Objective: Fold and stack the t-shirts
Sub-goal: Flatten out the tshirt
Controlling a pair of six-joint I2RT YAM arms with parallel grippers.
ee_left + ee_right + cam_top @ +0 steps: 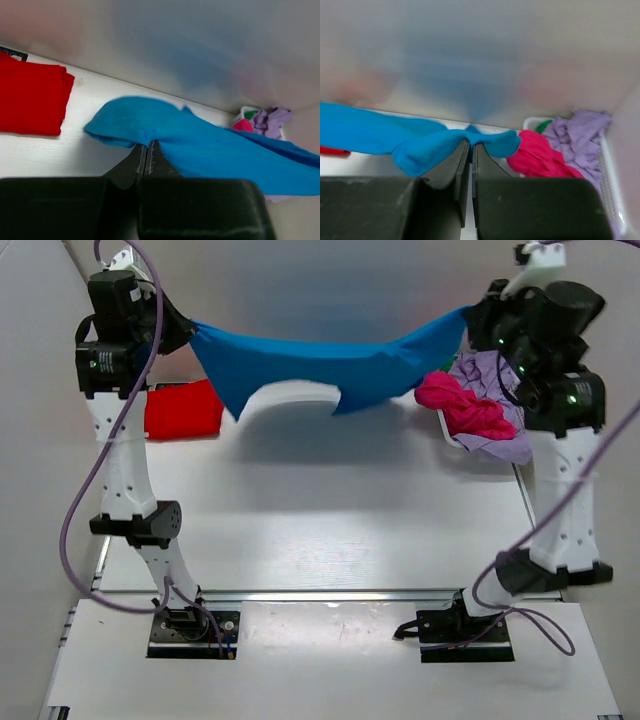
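**item 1: blue t-shirt** (320, 365)
- loc: in the air over the far half of the tabletop (320, 530), strung btwn both arms. it sags in the middle, w/ the lower edge hanging clear of the surface in the top view.
- why: held by two ends so the cloth drops open and can go down flat. that's my read.

**item 2: left fingers** (141, 159)
- state: together, clamped on one bunched end of the blue t-shirt, cloth folding over the tips.
- loc: raised high, far left.

**item 3: right fingers** (464, 161)
- state: together, pinching the other end, cloth bulging either side of the tips.
- loc: raised high, far right, just beside the basket.

**item 4: red t-shirt** (183, 410)
- loc: folded into a flat block on the tabletop, far left, by the left arm.
- why: prob. the base of the stack, so the blue one should end up on it.

**item 5: pink t-shirt** (462, 405) and lilac t-shirt (490, 380)
- loc: crumpled together in the basket (612, 195), pink toward the middle of the tabletop. neither is folded yet.
- a green scrap sits beside them, too small to id.

**status (est.):** one folded, one in hand, at least two to go.

**your next move:** lower both ends evenly and keep the span taut.

**risks:**
- each pinch is on a small bunch, so an end may slip.
- the right end hangs near the pink t-shirt and could drag it out.
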